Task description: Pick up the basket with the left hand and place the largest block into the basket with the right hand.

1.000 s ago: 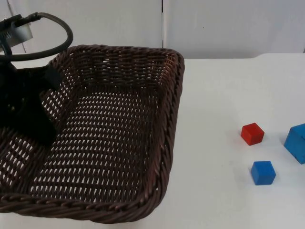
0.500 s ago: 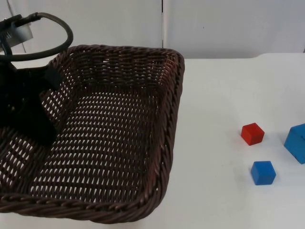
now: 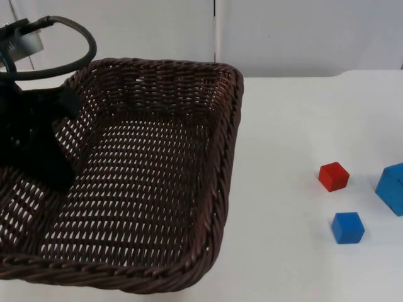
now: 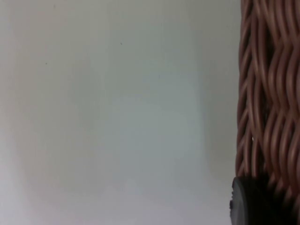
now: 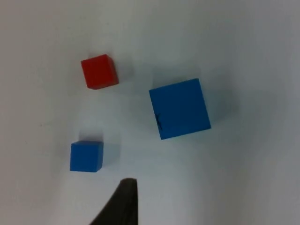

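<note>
A dark brown wicker basket (image 3: 230,135) is raised off the table at the left, and my left gripper (image 3: 43,168) is shut on its left rim. That woven rim (image 4: 269,93) runs close beside a black fingertip (image 4: 248,204) in the left wrist view. Three blocks lie on the table at the right. The largest is a blue cube (image 3: 391,187) at the picture's edge. A small red cube (image 3: 333,176) and a small blue cube (image 3: 347,227) lie left of it. My right gripper (image 5: 123,206) hangs above them, nearest the large blue cube. The small blue cube is apart from it.
White table (image 3: 283,189) stretches bare between the basket and the blocks. The grey partition wall (image 3: 302,31) closes off the back. The red cube (image 5: 99,71) lies a short way from the large one.
The basket's near rim has not visibly shifted in the picture. The blocks have not moved.
</note>
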You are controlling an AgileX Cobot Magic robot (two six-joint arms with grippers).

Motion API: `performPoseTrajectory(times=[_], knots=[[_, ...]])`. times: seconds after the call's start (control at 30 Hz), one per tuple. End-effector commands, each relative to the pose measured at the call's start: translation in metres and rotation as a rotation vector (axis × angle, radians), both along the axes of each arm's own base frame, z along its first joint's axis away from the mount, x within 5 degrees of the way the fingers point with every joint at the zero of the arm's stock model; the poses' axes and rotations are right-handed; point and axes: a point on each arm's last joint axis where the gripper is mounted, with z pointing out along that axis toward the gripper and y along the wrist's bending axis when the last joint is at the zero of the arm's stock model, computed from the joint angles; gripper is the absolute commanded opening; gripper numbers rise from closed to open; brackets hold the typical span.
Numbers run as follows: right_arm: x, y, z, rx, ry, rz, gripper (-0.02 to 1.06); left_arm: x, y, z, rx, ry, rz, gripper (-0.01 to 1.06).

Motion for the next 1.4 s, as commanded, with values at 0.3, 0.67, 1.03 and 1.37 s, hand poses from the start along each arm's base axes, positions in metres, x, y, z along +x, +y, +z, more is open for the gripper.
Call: performPoseTrajectory(times=[0.3, 0.67, 1.03, 1.37], knots=[[0.017, 0.035, -0.02, -0.073, -0.038, 0.169, 1.05, 0.0, -0.002, 0.005, -0.021, -0.024, 0.012, 0.0], [0.037, 0.043, -0.055, -0.095, -0.013, 0.149, 1.05, 0.0, -0.002, 0.005, -0.021, -0.024, 0.012, 0.0], [0.056, 0.045, -0.1, -0.12, 0.025, 0.133, 1.05, 0.0, -0.002, 0.005, -0.021, -0.024, 0.01, 0.0], [0.067, 0.048, -0.142, -0.113, 0.064, 0.124, 1.05, 0.0, -0.002, 0.005, -0.02, -0.025, 0.009, 0.0]])
